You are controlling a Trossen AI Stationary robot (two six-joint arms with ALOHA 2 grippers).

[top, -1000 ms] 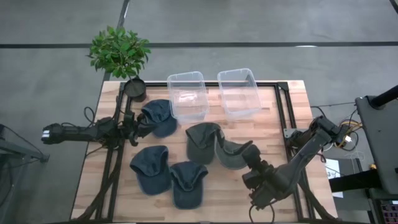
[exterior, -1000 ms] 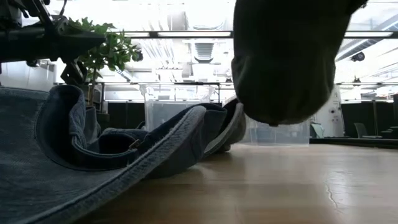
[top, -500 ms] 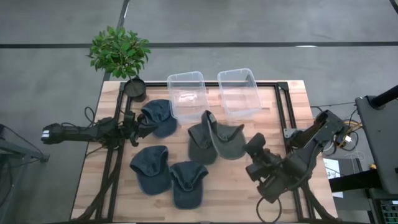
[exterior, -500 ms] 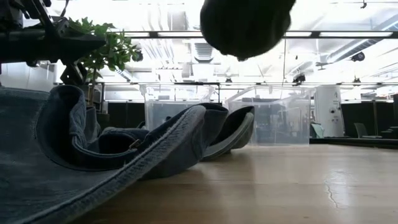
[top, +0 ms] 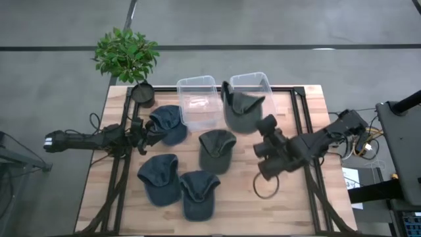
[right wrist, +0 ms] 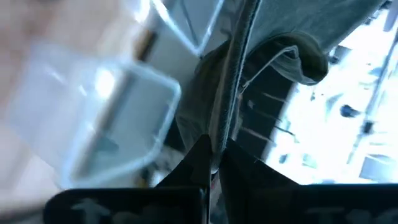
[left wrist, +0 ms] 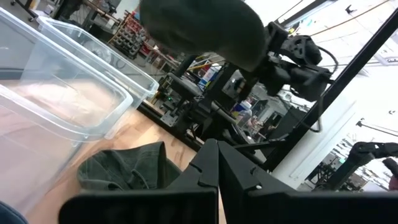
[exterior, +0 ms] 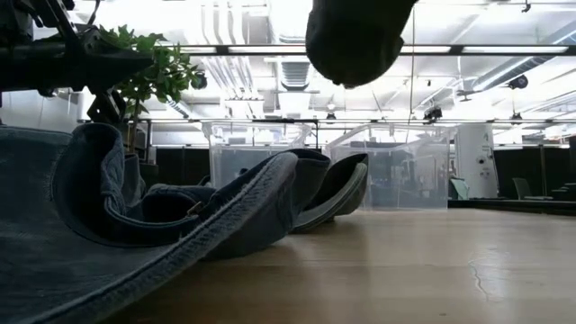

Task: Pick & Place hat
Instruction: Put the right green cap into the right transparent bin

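Right gripper [top: 258, 116]: I have it clamped on the brim of an olive-green fabric cap [top: 241, 109], lifted clear of the wooden slat table [top: 299, 204]. From above, the cap hangs just ahead of the gripper, over the near wall of the right-hand clear plastic bin [top: 250, 82]. My right wrist view adds what the overhead cannot: the brim edge [right wrist: 231, 81] pinched between the two fingers. The low view catches only the cap's dark crown [exterior: 355, 38] high above the tabletop.

Left gripper [top: 140, 136]: parked well apart, at the table's left side, its fingers pressed together in its own wrist view.

Below and to the left of the right gripper: a second olive-green cap [top: 216, 150] flat on the table.

Beside the left gripper: three dark blue caps [top: 159, 178], visible as separate items only from overhead.

Left-hand clear plastic bin [top: 198, 100]: beside the right-hand one.

Potted green plant [top: 126, 54]: beyond the left gripper.
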